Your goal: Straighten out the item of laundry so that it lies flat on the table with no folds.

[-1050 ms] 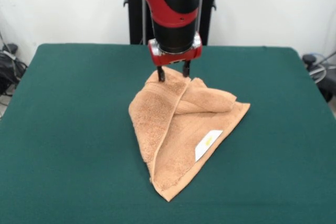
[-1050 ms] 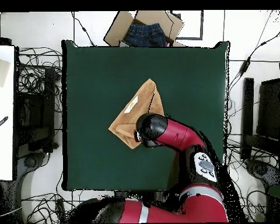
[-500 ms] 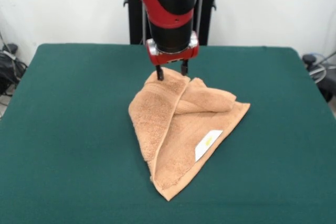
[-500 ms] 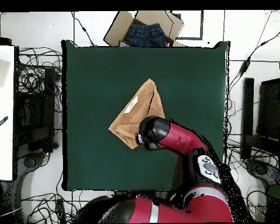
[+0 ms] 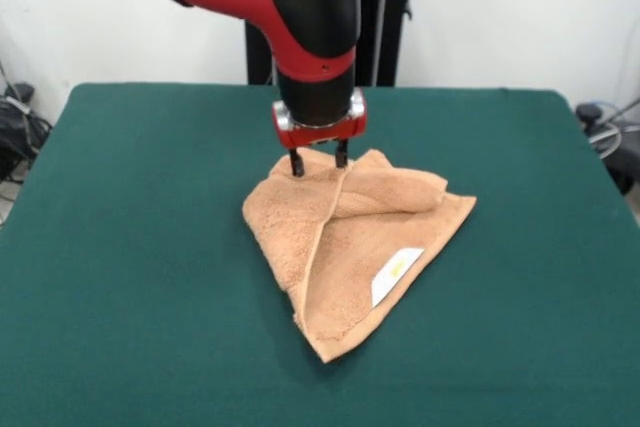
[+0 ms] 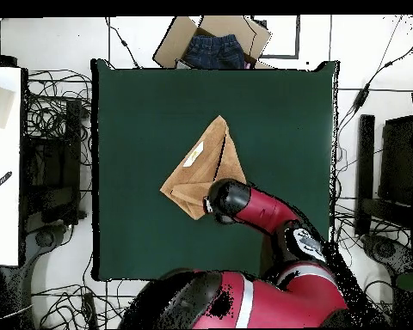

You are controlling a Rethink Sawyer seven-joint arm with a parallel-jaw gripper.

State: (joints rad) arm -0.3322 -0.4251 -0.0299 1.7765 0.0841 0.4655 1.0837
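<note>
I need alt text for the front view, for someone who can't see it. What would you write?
A tan towel lies folded into a rough triangle on a green table, a white label showing. A red and black robot arm reaches down, its open gripper at the towel's far edge.

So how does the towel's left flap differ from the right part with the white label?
On the towel, the left flap is folded over and slopes up to a ridge, while the right part lies lower and flatter on the table. The left flap shows plain terry; the right part carries the label. The gripper stands at the left flap's far end, not over the right part. Both are the same tan cloth.
</note>
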